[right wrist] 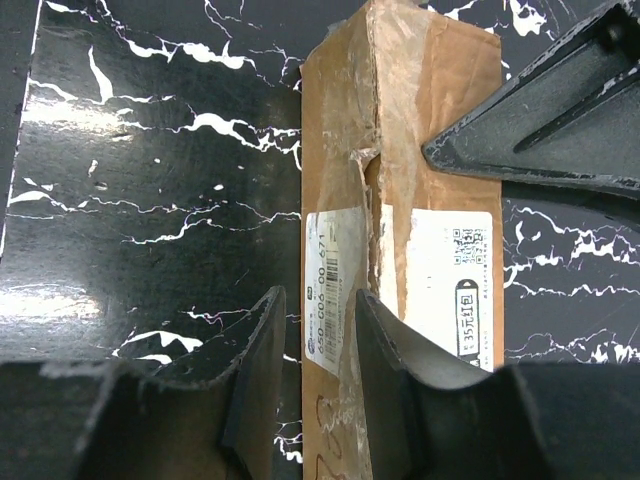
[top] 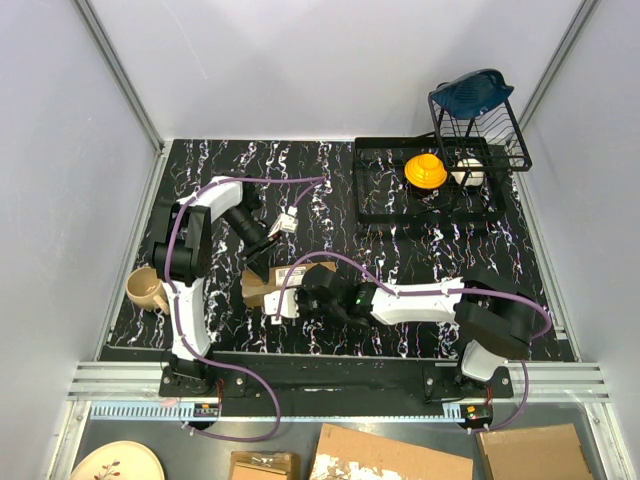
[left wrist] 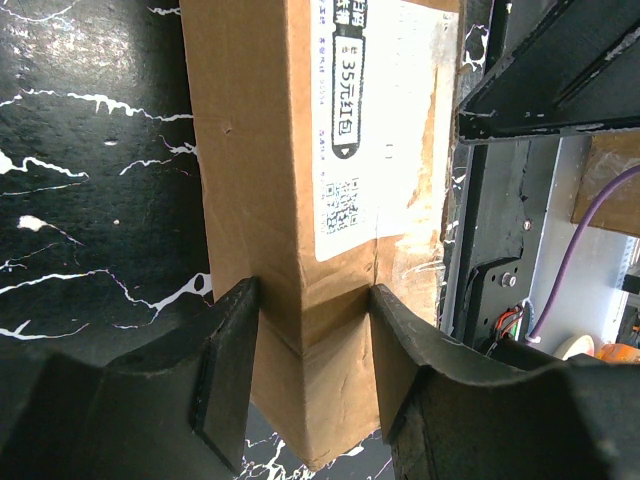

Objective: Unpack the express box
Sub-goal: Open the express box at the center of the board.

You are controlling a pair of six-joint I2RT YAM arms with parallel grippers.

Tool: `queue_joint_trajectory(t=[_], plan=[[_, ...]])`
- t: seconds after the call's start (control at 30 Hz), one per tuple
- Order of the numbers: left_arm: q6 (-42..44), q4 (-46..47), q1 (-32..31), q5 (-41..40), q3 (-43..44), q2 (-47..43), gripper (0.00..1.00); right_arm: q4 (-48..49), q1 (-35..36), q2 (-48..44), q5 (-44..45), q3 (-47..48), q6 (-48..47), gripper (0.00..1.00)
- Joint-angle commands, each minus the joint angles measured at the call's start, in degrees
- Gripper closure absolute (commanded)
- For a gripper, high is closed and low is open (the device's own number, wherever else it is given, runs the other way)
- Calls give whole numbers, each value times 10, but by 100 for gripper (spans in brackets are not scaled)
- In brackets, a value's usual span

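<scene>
The express box (top: 272, 283) is a small brown carton with clear tape and white labels, lying on the black marbled table between the two arms. In the left wrist view my left gripper (left wrist: 312, 290) is shut on one end of the box (left wrist: 260, 150), both pads pressed against the cardboard. My left gripper (top: 262, 252) reaches it from the far side. In the right wrist view my right gripper (right wrist: 318, 295) stands open astride the left top flap of the box (right wrist: 400, 130). A gap shows beside its left finger. The taped top seam (right wrist: 370, 175) is torn.
A black dish rack (top: 385, 215) at the back right holds a yellow piece (top: 425, 170) and a blue item (top: 470, 92) on top. A beige mug (top: 147, 290) stands at the left edge. Cardboard pieces (top: 390, 460) lie below the table.
</scene>
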Motion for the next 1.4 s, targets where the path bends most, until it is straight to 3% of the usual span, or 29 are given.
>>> queue_joint_trajectory(t=[0.0,0.63,1.2,1.37], plan=[[35,15,-3,-80,-15,30,57,40,3,-14,13,30,-24,60],[36,14,-3,-81,-17,29,56,31,3,6,-2,27,-25,68],[39,13,-3,-78,-17,30,56,48,4,35,12,13,-17,70],[40,13,-3,-77,-18,29,56,39,3,41,18,18,-21,78]])
